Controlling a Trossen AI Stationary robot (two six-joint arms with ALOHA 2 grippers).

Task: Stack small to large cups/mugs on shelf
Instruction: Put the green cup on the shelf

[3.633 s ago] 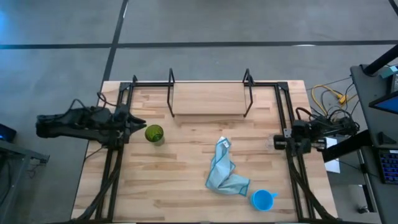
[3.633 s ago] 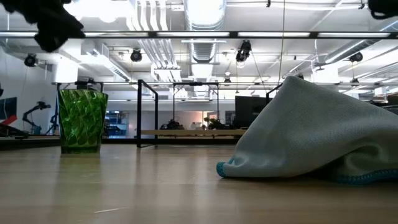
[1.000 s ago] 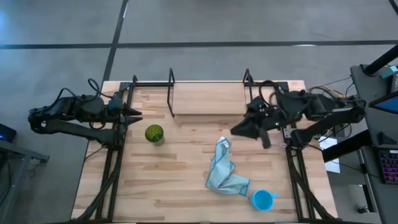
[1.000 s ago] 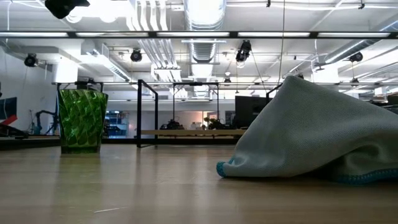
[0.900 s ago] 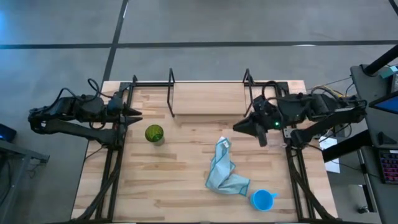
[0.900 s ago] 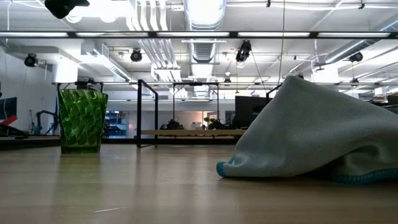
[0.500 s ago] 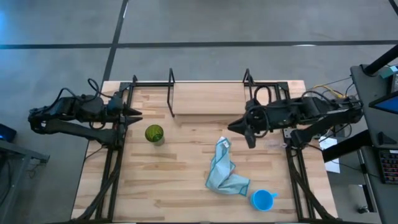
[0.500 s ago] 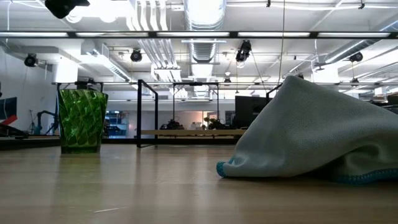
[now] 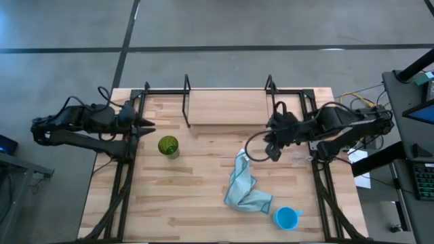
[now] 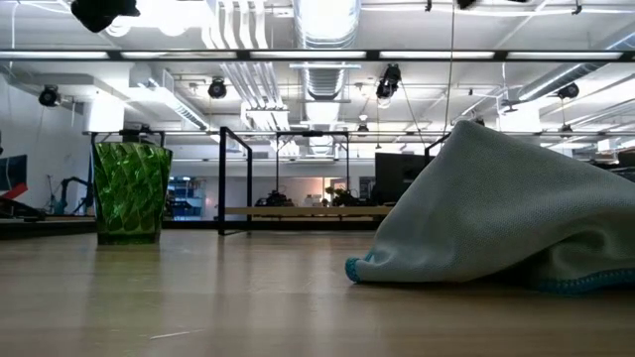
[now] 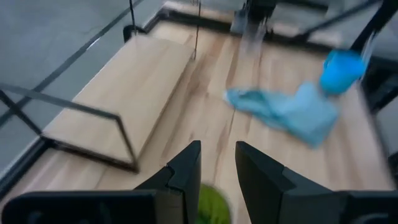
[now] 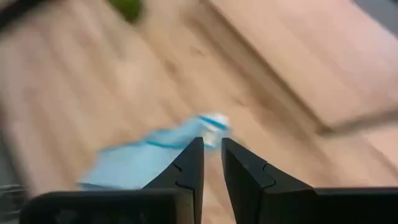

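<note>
The dark green cup (image 9: 167,146) stands upright on its base on the tabletop, left of centre; it also shows in the low view (image 10: 130,191). The bright blue cup (image 9: 287,217) stands near the table's near right corner. A faint clear shape (image 9: 296,157) by the right rail may be the glass cup. The shelf (image 9: 227,108) stands at the far edge, nothing on it. My left gripper (image 9: 150,125) is open and empty, above the table's left side, just far-left of the green cup. My right gripper (image 9: 264,150) is part open and empty, in the air right of the light blue cloth's far corner (image 12: 211,122).
The light blue cloth (image 9: 244,184) lies crumpled right of centre, between the shelf and the blue cup; it fills the right of the low view (image 10: 496,208). Black frame rails (image 9: 125,176) run along the table's left and right sides. Bare wood lies between the green cup and the cloth.
My right gripper has moved from the right rail to the left and a little toward the table's far edge, nearing the cloth's far corner, and has turned as it went. The cups and the cloth have stayed put; my left arm has risen a little and turned.
</note>
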